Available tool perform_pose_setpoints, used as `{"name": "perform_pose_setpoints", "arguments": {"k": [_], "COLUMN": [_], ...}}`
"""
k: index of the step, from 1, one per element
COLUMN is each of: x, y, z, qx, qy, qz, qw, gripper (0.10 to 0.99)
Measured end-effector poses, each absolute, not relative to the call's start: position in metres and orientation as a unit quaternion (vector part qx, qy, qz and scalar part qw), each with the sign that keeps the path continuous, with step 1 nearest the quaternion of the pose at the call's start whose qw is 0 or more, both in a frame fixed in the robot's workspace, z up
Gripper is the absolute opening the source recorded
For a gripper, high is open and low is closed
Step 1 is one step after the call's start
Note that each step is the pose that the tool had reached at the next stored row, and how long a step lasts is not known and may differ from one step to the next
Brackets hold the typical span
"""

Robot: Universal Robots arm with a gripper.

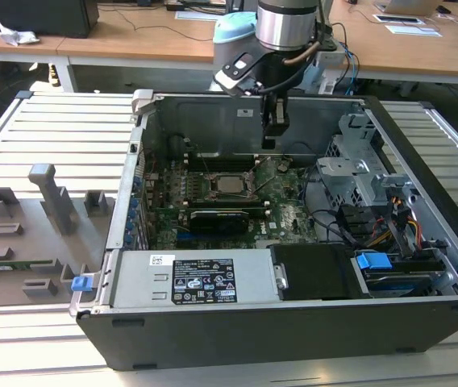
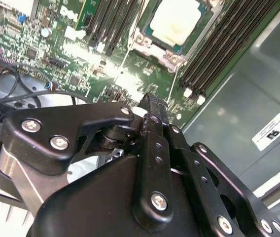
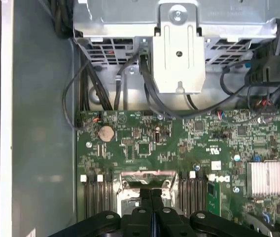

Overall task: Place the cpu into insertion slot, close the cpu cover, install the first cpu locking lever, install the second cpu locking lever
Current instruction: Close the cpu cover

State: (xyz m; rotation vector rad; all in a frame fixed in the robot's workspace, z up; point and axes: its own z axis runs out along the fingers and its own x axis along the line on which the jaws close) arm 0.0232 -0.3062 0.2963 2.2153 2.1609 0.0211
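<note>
Fingers point(image 3: 142, 217) pressed together, nothing between them; black gripper point(image 1: 273, 139) hangs inside open grey computer case point(image 1: 293, 330), over green motherboard point(image 1: 289, 211). Just ahead of fingertips: dull silver square cpu point(image 2: 176, 22), flat in window of thin silver cpu cover point(image 2: 152, 49), cover lying down around it. Labels: white printed label point(image 2: 274, 131) on case wall; black-and-white sticker point(image 1: 203, 280) on silver power supply point(image 1: 132, 282). Long black memory slots point(image 2: 219, 54) flank cpu; black cables point(image 3: 93, 89) droop beside drive cage.

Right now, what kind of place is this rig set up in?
Probably a robotics lab or test workshop: an open computer case sits on a slatted metal bench, grey fixture blocks lie beside it, and wooden office desks stand behind.
</note>
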Motion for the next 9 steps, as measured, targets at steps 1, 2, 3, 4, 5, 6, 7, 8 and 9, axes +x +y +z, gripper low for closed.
{"name": "perform_pose_setpoints", "arguments": {"k": [1,2,3,4,5,6,7,8,9], "x": [0.028,0.032,0.035,0.038,0.04,0.041,0.043,0.044,0.044], "y": [-0.306,-0.306,-0.306,-0.306,-0.306,-0.306,-0.306,-0.306,-0.306], "z": [0.296,0.296,0.296,0.296,0.296,0.296,0.296,0.296,0.296], "qx": [0.716,0.716,0.716,0.716,0.716,0.716,0.716,0.716,0.716], "qy": [0.698,0.698,0.698,0.698,0.698,0.698,0.698,0.698,0.698], "qz": [0.007,0.007,0.007,0.007,0.007,0.007,0.007,0.007,0.007], "qw": [0.023,0.023,0.023,0.023,0.023,0.023,0.023,0.023,0.023], "gripper": [0.106,0.106,0.106,0.106,0.106,0.106,0.106,0.106,0.106]}}
